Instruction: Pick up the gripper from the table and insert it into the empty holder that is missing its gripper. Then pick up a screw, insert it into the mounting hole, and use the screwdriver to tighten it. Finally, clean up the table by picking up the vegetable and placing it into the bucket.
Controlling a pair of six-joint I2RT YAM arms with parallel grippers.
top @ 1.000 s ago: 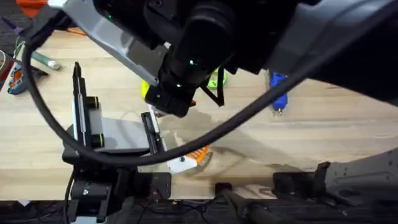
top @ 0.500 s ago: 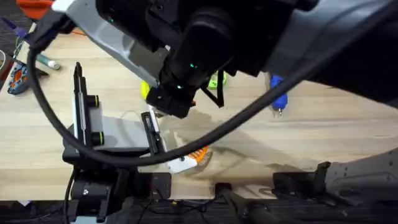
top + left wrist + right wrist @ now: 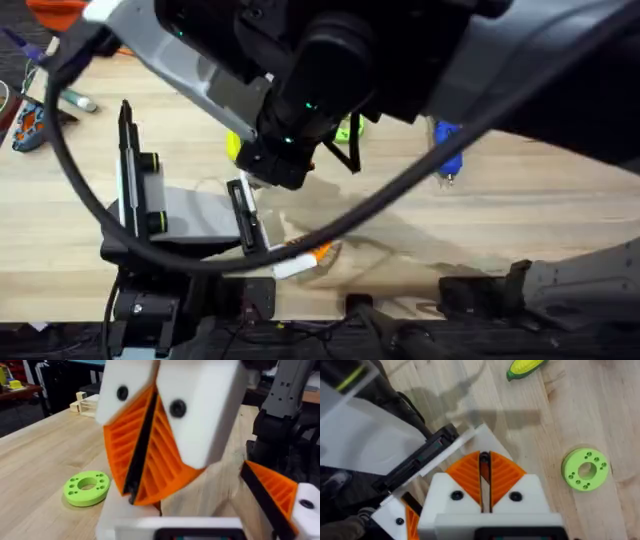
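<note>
Turned slightly since a second ago, the left gripper (image 3: 303, 258) sits low; it is open. The right gripper (image 3: 484, 467) presses its orange pads together, with the vegetable (image 3: 525, 367) lying nearby on the table (image 3: 520, 210).

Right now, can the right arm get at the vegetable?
Probably yes: the vegetable lies in the open beyond the right claw, nothing between them, though the claw is shut.
</note>
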